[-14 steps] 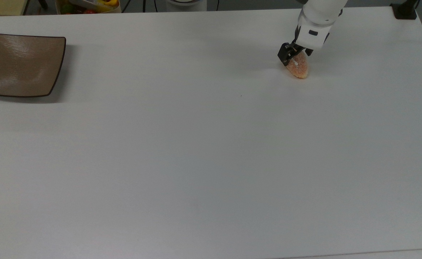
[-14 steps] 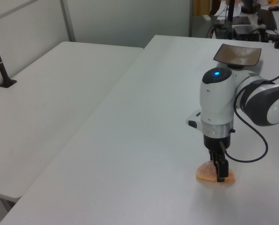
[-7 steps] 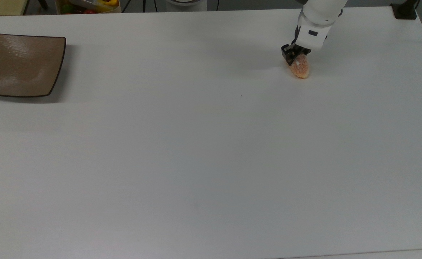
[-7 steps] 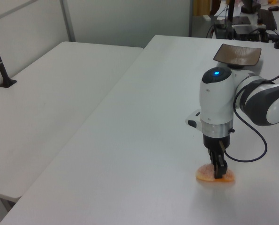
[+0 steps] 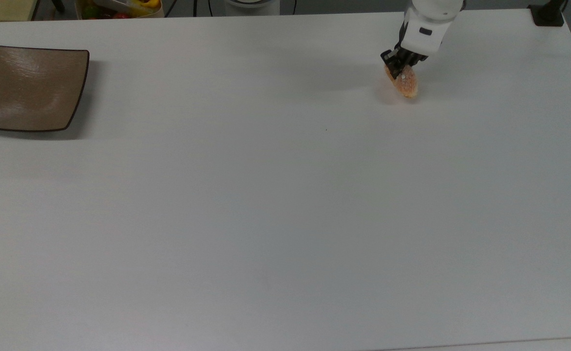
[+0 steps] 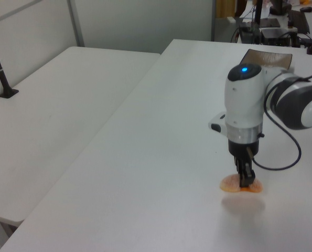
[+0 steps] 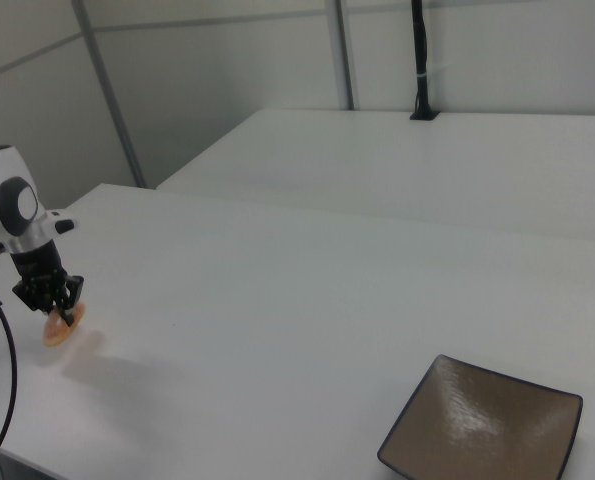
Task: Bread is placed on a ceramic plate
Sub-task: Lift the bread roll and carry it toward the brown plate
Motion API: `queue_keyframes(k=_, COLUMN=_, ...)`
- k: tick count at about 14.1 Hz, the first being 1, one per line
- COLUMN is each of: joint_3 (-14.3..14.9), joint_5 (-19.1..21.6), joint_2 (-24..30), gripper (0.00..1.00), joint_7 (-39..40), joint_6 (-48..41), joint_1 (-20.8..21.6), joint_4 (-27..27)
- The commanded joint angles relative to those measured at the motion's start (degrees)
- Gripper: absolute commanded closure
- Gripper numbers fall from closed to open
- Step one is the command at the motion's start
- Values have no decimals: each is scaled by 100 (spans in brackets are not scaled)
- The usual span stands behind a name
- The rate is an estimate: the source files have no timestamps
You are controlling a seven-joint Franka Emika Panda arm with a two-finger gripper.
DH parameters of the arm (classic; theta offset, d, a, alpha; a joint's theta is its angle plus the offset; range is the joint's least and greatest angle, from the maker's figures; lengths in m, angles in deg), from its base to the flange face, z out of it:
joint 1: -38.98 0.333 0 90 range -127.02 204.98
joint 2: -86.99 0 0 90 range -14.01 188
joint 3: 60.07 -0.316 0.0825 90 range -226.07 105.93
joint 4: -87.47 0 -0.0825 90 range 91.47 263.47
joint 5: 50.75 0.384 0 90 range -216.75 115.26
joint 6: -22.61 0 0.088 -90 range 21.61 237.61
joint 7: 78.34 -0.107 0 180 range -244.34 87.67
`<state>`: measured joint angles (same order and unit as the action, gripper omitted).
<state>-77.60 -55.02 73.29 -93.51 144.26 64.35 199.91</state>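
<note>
Bread: the small orange-tan bread [image 5: 404,83] [image 6: 241,185] [image 7: 59,323] is pinched between the black fingers, lifted just clear of the table with a faint shadow beneath it.
Gripper: the gripper [image 5: 398,65] [image 6: 245,177] [image 7: 51,296] points downward, its fingers closed tight on the roll's middle.
Table: the white table [image 5: 285,204] carries only the plate; the roll is held just above it, near the top view's upper right.
Ceramic plate: the square brown ceramic plate [image 5: 29,87] [image 6: 273,57] [image 7: 482,425] sits bare at the top view's far left, well apart from the roll.
</note>
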Motion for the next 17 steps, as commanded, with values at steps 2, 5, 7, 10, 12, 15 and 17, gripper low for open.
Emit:
queue_keyframes(k=2, joint_3=74, joint_5=14, joint_2=816, gripper=78, joint_7=-55, joint_6=-798, joint_1=-146, joint_4=-90)
queue_keyframes(k=5, joint_3=319, joint_5=286, joint_2=1194, gripper=77, joint_7=-29, joint_6=-1458, joint_1=-287, joint_4=-520)
queue_keyframes(k=7, joint_3=539, joint_5=366, joint_2=1405, gripper=77, joint_7=84, joint_6=-1774, joint_1=-322, joint_4=-740)
queue_keyframes(k=10, joint_3=1030, joint_5=585, joint_2=1817, gripper=77, joint_7=488, joint_6=-2241, joint_1=-331, joint_4=-838)
queue_keyframes(k=12, joint_3=1417, joint_5=734, joint_2=2090, gripper=77, joint_7=848, joint_6=-2495, joint_1=-331, joint_4=-847)
queue_keyframes(k=15, joint_3=2006, joint_5=753, joint_2=2310, gripper=77, joint_7=1560, joint_6=-2821, joint_1=-331, joint_4=-864)
queue_keyframes(k=17, joint_3=2235, joint_5=753, joint_2=2311, gripper=77, joint_7=1938, joint_6=-2866, joint_1=-497, joint_4=-908)
